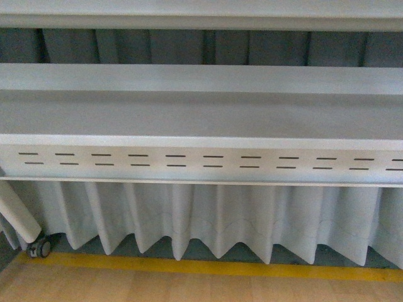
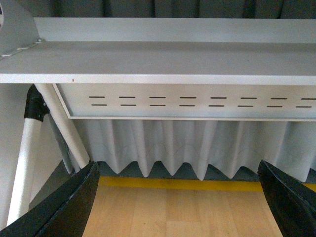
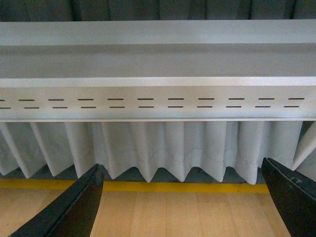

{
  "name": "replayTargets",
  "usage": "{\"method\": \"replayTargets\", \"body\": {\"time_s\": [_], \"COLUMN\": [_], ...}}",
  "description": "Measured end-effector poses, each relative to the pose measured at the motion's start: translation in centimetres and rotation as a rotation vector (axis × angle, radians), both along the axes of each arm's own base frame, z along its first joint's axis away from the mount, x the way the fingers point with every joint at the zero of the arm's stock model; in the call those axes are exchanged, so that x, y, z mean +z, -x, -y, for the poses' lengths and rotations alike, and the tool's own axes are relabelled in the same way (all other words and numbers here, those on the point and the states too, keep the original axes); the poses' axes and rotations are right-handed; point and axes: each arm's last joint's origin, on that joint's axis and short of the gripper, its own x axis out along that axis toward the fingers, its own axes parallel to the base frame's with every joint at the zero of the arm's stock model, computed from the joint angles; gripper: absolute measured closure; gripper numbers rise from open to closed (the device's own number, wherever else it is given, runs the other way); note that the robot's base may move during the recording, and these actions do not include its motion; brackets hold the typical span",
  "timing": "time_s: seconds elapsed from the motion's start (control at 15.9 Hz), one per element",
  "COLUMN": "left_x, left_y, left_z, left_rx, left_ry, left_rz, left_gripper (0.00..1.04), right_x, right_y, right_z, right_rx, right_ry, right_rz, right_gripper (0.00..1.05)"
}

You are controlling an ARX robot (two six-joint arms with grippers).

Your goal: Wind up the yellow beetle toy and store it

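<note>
Shelf over curtain; floor in frt.

Right gripper spread wide, dark fingers well apart, facing a white table, two rows of short slots along its front panel, pleated white skirt beneath, yellow stripe edging a pale wood floor, dark curtain behind.

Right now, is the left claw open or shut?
Open. The left claw has its dark fingers far apart, wooden floor showing between them.
</note>
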Motion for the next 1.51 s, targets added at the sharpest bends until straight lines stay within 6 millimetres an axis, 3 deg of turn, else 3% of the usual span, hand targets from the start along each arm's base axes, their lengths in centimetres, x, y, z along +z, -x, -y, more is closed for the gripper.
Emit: {"method": "replayTargets", "body": {"time_s": [1.51], "left_x": [0.01], "left_y": [0.00], "left_z": [0.00], "left_rx": [0.001], "left_ry": [0.000], "left_rz": [0.000], "left_gripper": [0.07], "right_x": [0.00], "right_y": [0.00], "right_z": [0.00], "right_rx": [0.000], "right_ry": [0.000], "right_rz": [0.000], "right_gripper": [0.07]}}
